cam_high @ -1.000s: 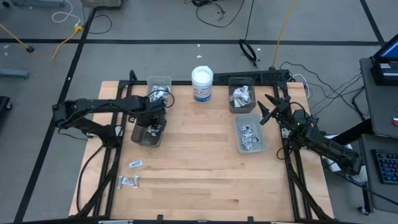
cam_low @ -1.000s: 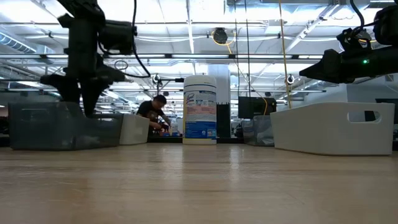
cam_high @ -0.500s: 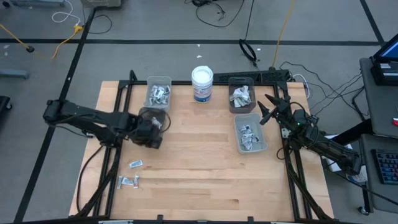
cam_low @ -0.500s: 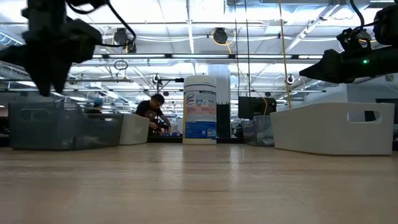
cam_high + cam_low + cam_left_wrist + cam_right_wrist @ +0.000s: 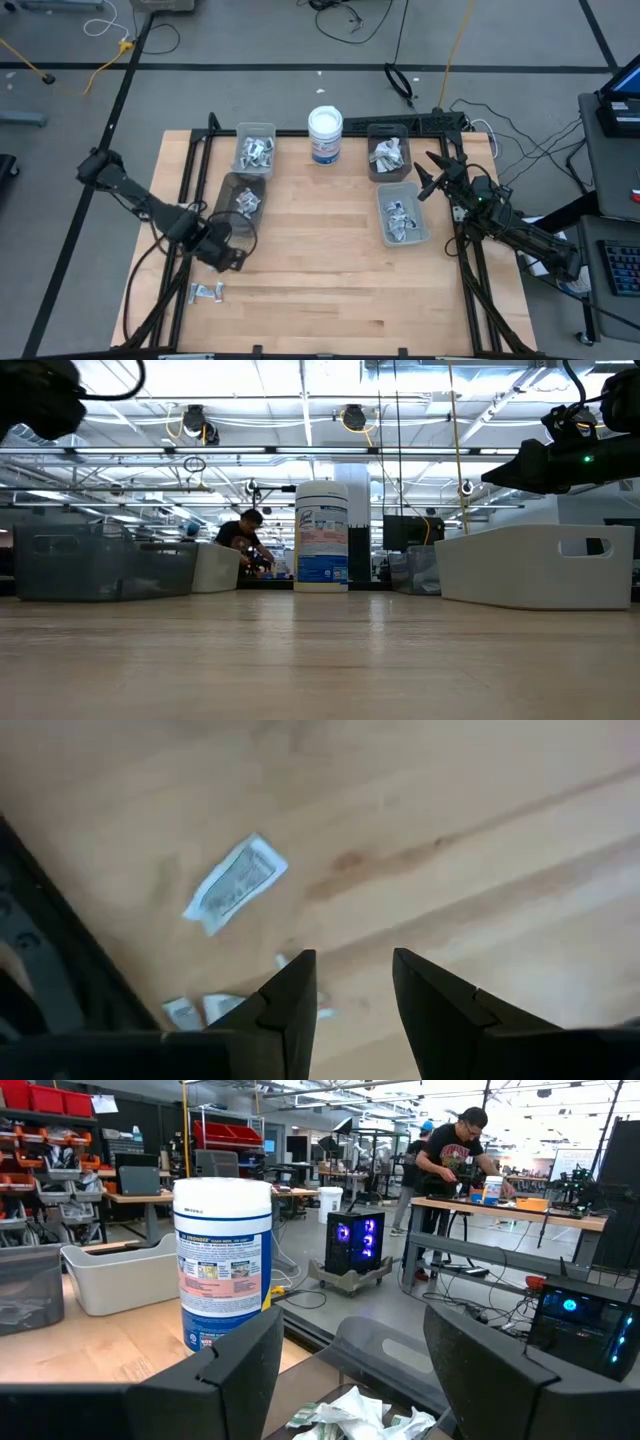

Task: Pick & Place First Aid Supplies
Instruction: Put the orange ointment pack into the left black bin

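Although most small flat white first aid packets (image 5: 399, 217) already fill the four rectangular plastic bins (image 5: 242, 208), a few loose packets (image 5: 236, 884) remain on the wooden table (image 5: 320, 270), where the left gripper (image 5: 352, 982) hovers part-open and empty; the right gripper (image 5: 345, 1345) waits wide by its bins.

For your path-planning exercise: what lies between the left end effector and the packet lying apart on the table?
Other loose packets, per the left wrist view: the left end effector is open above the table, the packet just ahead.

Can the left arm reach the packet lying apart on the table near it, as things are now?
Probably yes. The left gripper hangs just above the packet with its jaws open, and other loose packets lie by its fingertips.
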